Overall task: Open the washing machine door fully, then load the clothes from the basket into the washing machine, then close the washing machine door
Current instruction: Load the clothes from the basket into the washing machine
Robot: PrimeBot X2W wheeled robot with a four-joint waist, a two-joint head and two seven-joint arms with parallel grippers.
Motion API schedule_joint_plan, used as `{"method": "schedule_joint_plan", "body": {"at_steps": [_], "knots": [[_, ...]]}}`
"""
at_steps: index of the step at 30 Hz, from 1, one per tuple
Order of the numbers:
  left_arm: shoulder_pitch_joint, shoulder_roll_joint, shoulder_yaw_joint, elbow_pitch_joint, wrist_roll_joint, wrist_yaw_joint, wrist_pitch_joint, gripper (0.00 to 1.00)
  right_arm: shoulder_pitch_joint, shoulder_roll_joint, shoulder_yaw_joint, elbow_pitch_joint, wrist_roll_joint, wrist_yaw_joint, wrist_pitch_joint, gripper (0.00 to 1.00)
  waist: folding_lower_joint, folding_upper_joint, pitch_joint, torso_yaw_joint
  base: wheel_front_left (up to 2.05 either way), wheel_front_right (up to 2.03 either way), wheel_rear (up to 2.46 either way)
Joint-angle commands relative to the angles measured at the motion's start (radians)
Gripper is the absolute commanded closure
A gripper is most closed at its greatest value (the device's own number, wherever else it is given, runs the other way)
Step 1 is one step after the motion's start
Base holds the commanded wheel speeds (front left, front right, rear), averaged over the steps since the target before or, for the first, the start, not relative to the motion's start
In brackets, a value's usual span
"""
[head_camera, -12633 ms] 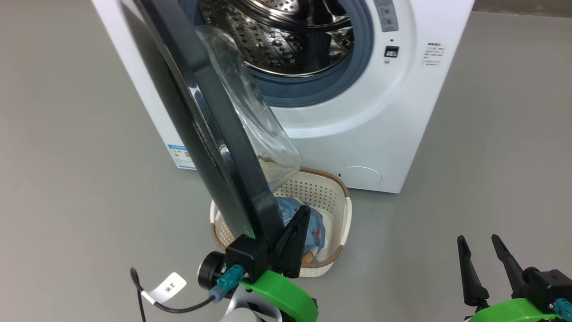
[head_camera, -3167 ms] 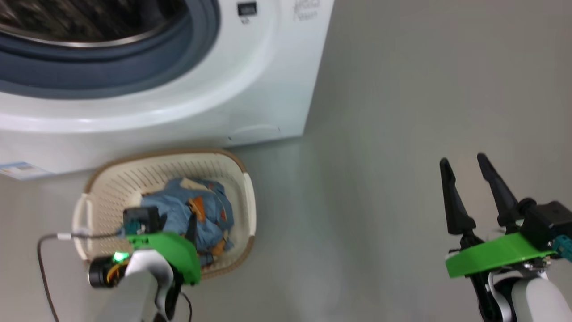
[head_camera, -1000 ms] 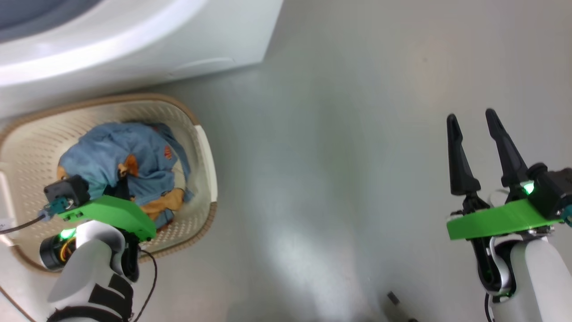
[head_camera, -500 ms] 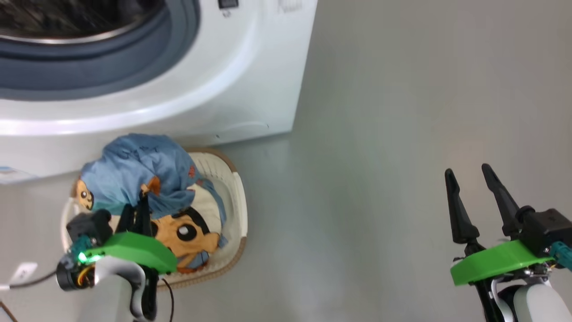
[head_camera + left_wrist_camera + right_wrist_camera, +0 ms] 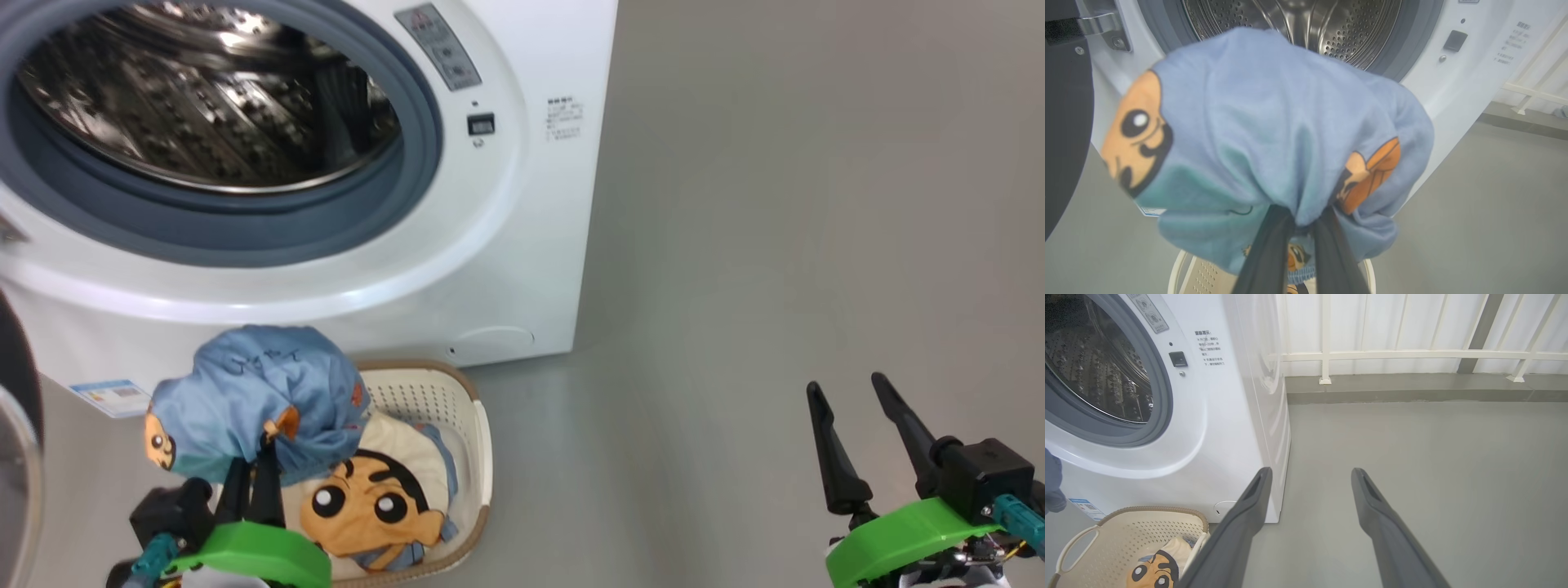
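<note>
The washing machine (image 5: 522, 245) stands with its steel drum (image 5: 204, 106) open. Only the black edge of the washing machine door (image 5: 15, 384) is in the head view at far left; it is swung aside (image 5: 1065, 122) in the left wrist view. My left gripper (image 5: 251, 469) is shut on the clothes (image 5: 253, 404), a light blue bundle (image 5: 1274, 122) lifted above the basket (image 5: 478, 445) and below the drum opening. An orange and cream cartoon cloth (image 5: 375, 506) lies in the basket. My right gripper (image 5: 849, 392) is open over bare floor, far right.
The basket (image 5: 1126, 535) sits on the grey floor against the machine's front. A white railing (image 5: 1412, 355) and a low kerb run behind the machine on the right. The door's metal hinge (image 5: 1098, 24) is at the opening's left side.
My left gripper has raised the blue bundle out of the basket to hang above it. The head camera has tilted up, bringing the drum into view. The right gripper stays open.
</note>
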Motion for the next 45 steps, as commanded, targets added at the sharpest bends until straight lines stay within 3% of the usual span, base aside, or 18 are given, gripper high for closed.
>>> {"method": "schedule_joint_plan", "body": {"at_steps": [1, 10, 20, 45], "knots": [[0.013, 0.020, 0.024, -0.047, 0.009, 0.008, 0.004, 1.00, 0.003, -0.014, 0.024, -0.034, -0.015, 0.004, 0.005, 0.00, 0.0001, 0.0000, -0.067, 0.033, 0.00, 0.00, 0.00], [0.118, 0.029, 0.011, -0.161, 0.006, 0.038, 0.064, 1.00, 0.047, -0.007, 0.038, -0.040, -0.005, 0.004, 0.021, 0.00, 0.0001, 0.0000, -0.138, 0.051, 0.00, 0.00, 0.00], [0.156, 0.038, 0.000, -0.230, 0.001, 0.055, 0.105, 1.00, 0.055, 0.000, 0.046, -0.041, 0.003, 0.004, 0.022, 0.00, 0.0001, 0.0000, -0.140, 0.063, 0.00, 0.00, 0.00], [0.124, 0.047, -0.028, -0.241, -0.019, 0.057, 0.153, 1.00, 0.025, 0.006, 0.057, -0.043, 0.015, 0.004, 0.014, 0.00, 0.0001, 0.0000, -0.072, 0.052, 0.00, 0.00, 0.00]]}}
